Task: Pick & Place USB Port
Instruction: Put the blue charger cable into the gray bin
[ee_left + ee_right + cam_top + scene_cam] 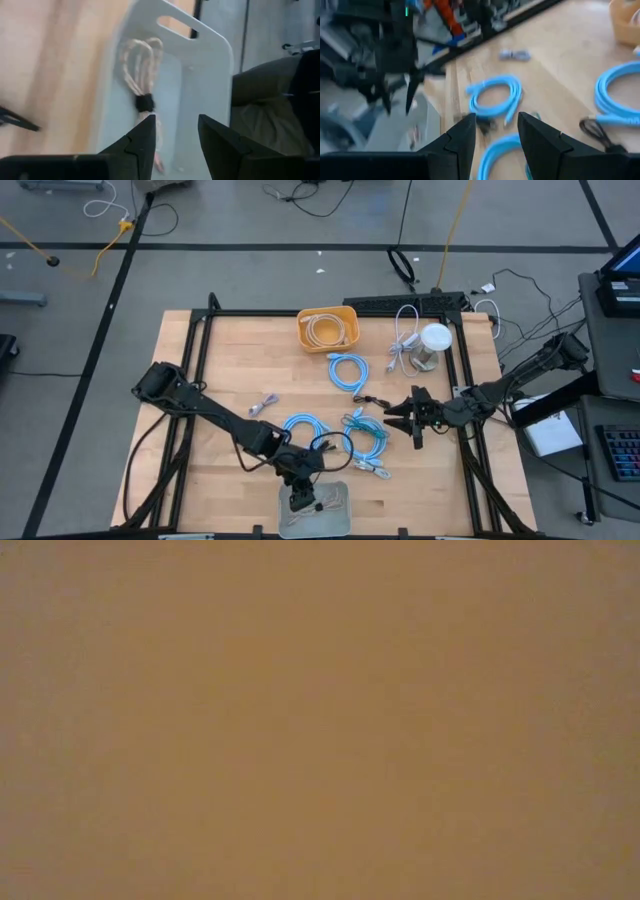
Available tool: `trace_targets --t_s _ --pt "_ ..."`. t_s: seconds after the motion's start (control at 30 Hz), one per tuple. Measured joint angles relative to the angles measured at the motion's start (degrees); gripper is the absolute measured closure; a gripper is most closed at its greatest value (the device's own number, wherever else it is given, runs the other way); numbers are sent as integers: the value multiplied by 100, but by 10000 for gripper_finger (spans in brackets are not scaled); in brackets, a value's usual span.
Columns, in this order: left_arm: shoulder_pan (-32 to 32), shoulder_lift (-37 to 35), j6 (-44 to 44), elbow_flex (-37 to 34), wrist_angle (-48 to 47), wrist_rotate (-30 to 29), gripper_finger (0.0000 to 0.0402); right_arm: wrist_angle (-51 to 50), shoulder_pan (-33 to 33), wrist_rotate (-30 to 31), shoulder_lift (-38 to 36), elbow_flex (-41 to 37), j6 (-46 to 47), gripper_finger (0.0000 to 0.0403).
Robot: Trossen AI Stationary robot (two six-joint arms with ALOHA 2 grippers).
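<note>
Item 1. I had the left gripper [303, 498] low over the grey tray [338, 518] at the near edge of the table [200, 490], near the middle. In the left wrist view its fingers [145, 145] stood apart with nothing between them. A cream cable [140, 70], coiled and bound with a black tie, lay in the tray just ahead of them. This was the task's cable as far as I could tell; its plug was too small to make out.

Item 2. A small grey cable [263, 406] lay alone on the wood, left of centre.

Item 3. A yellow bin [327, 329] sat at the far edge with a pale cable [325, 330] coiled inside.

Item 4. Blue cables lay in coils down the middle: one [348, 370] just near of the bin, two more [305, 427] [366, 442] nearer, beside a black cable [333, 444].

Item 5. A white cable [403, 340] and a white-lidded jar [432, 346] stood far right.

Item 6. I held the right gripper [404, 420] above the table right of the blue coils, its fingers [465, 137] parted and empty.

Item 7. The low view showed only a flat orange-brown field.
</note>
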Motion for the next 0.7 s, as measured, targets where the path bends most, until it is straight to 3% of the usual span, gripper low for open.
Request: trace_targets --t_s 0.27,0.5,0.7 --pt "454 -44 331 0 -83 -68 250 -1776 -44 -402 50 -2 196 264" --pt "927 -408 632 4 -269 -442 250 -1591 -461 -888 551 -2 77 264" --pt "1416 -1003 809 4 -466 -934 250 -845 -919 -1664 1727 309 -288 263"
